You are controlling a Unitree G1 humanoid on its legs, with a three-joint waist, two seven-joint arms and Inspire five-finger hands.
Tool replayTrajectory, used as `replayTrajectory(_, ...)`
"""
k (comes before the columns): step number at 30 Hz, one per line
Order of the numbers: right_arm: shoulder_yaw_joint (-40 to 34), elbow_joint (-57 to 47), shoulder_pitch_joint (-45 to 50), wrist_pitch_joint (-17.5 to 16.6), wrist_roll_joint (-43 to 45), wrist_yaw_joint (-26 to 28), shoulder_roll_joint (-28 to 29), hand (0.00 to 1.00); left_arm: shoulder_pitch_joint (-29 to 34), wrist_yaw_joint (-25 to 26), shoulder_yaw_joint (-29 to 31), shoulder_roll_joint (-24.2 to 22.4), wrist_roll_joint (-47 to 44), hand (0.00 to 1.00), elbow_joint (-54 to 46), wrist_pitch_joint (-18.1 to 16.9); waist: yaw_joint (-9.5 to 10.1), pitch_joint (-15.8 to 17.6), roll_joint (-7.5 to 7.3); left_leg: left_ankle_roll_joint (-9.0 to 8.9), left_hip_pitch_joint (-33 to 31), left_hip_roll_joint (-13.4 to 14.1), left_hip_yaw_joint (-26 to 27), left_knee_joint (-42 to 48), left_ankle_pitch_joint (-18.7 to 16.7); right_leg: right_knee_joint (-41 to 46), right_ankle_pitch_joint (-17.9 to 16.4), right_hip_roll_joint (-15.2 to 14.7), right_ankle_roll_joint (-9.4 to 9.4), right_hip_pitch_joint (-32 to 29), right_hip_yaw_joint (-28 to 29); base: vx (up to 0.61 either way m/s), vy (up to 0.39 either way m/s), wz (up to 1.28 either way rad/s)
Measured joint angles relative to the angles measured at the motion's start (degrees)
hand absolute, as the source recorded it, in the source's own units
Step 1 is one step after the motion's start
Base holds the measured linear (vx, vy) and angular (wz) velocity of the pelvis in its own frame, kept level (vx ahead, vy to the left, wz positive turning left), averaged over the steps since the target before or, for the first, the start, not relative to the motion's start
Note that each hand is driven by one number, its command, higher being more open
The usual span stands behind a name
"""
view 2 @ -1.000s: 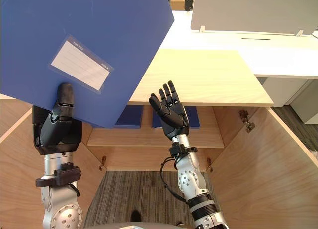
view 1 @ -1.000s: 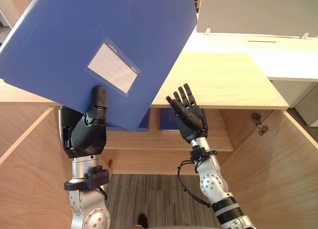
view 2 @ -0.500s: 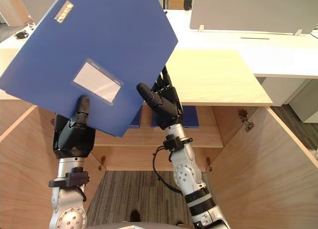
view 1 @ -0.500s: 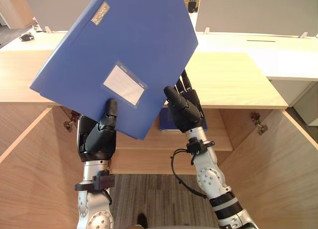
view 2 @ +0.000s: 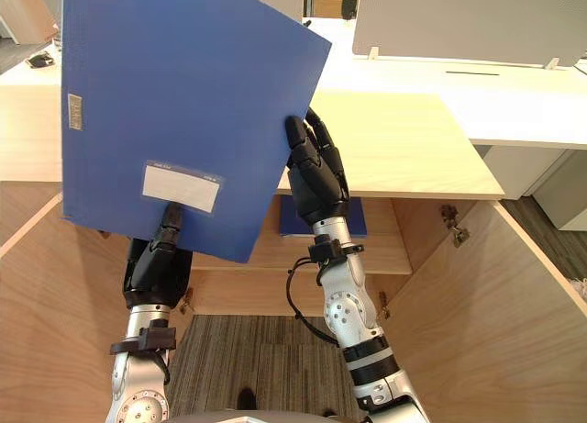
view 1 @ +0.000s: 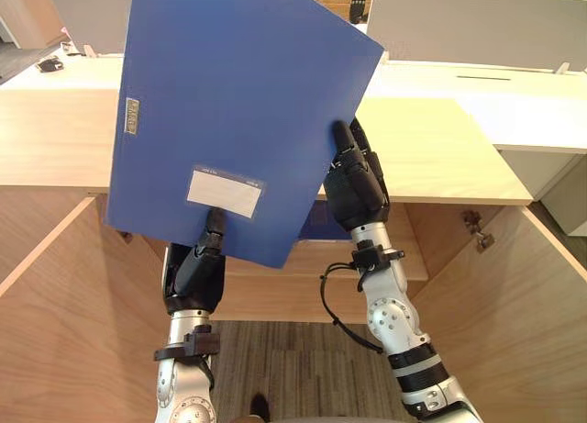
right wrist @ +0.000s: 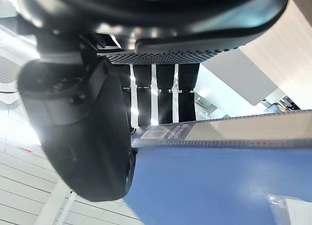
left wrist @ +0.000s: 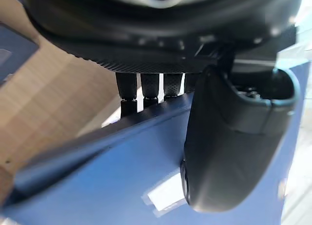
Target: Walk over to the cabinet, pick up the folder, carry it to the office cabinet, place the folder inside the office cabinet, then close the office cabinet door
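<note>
My head's two eyes look down side by side, sharing the folder (view 1: 238, 111) and cabinet (view 1: 431, 157); wrist cameras peer closely along my left hand (left wrist: 229, 152) and right hand (right wrist: 83, 137).

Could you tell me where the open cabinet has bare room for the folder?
The shelf is bare to the right of the lying folder and along its front edge. The cabinet top is bare. The shelf's middle is taken; its left part is hidden behind the held folder, gripped by the left hand and right hand.
</note>
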Motion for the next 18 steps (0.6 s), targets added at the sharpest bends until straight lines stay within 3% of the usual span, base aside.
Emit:
replayTrajectory(16,-2.6,2.5,3.5,2.6,-5.3,-1.3,-0.7,0.0,-0.3,0.2,2.1,-0.5,4.9,0.0,5.1,0.6,-0.07,0.0,-0.01,-0.1,-0.4,0.0,0.0,0.0,-0.1,-0.2,0.0,0.0,0.01,-0.3,-0.1,0.0,0.0,0.0)
replayTrajectory(17,-3.0,2.5,3.9,2.8,-7.6,-1.8,-0.7,0.0,-0.3,0.2,2.7,-0.6,5.6,1.0,5.7,0.6,-0.13,0.0,0.0,-0.1,-0.4,0.0,0.0,0.0,-0.1,-0.2,0.0,0.0,0.02,-0.3,-0.1,0.0,0.0,0.0)
replayTrajectory(18,-3.3,2.5,4.0,3.1,-8.9,-2.0,-0.7,0.0,-0.3,0.2,2.9,-0.6,5.5,1.0,5.9,0.6,-0.15,0.0,0.0,-0.1,-0.4,0.0,0.0,0.0,-0.1,-0.2,0.0,0.0,0.02,-0.3,-0.1,0.0,0.0,0.0)
